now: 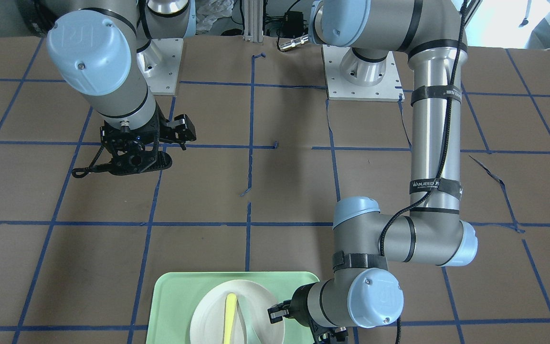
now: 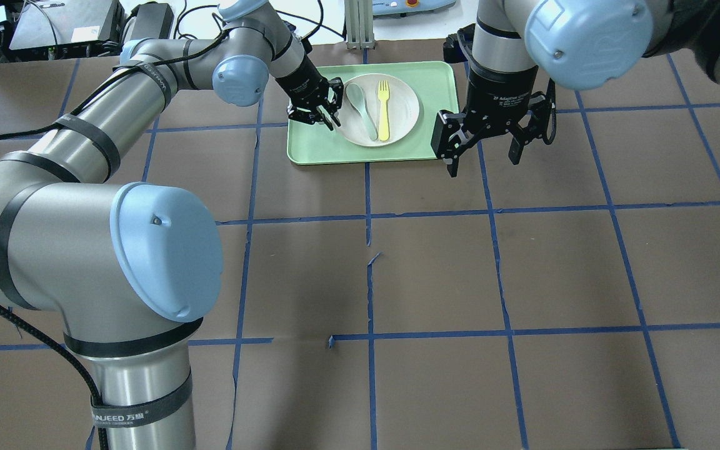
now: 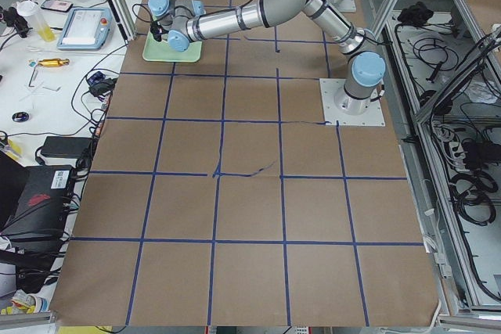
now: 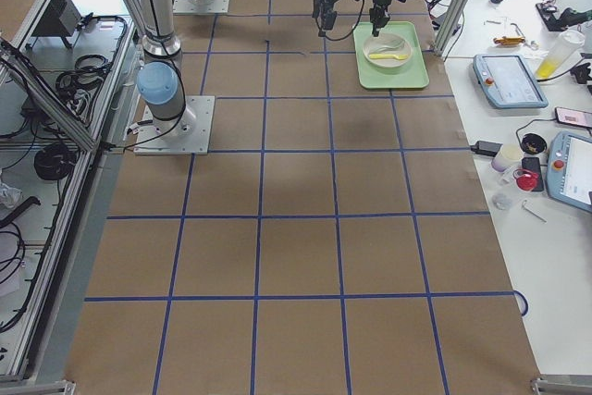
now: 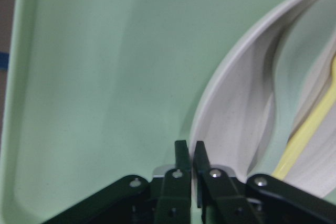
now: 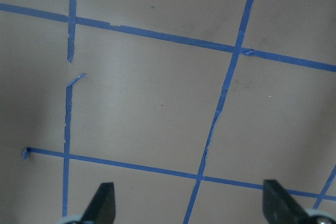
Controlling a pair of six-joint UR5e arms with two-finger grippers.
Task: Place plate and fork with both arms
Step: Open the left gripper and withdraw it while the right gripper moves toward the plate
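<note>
The round off-white plate (image 2: 400, 115) lies in the mint-green tray (image 2: 310, 150) at the far middle of the table. The pale-yellow fork (image 2: 384, 109) lies on the plate beside a grey-green spoon (image 2: 360, 107). My left gripper (image 2: 327, 119) is at the plate's left rim. In the left wrist view its fingers (image 5: 181, 153) are closed on the rim of the plate (image 5: 236, 114), with the fork (image 5: 310, 129) to the right. My right gripper (image 2: 484, 156) is open and empty, above the table just right of the tray.
The table is brown board with a grid of blue tape (image 2: 369, 215). The right wrist view shows only bare board and tape (image 6: 220, 103) below the open fingers. Both arm bases (image 1: 361, 71) stand at the robot's side.
</note>
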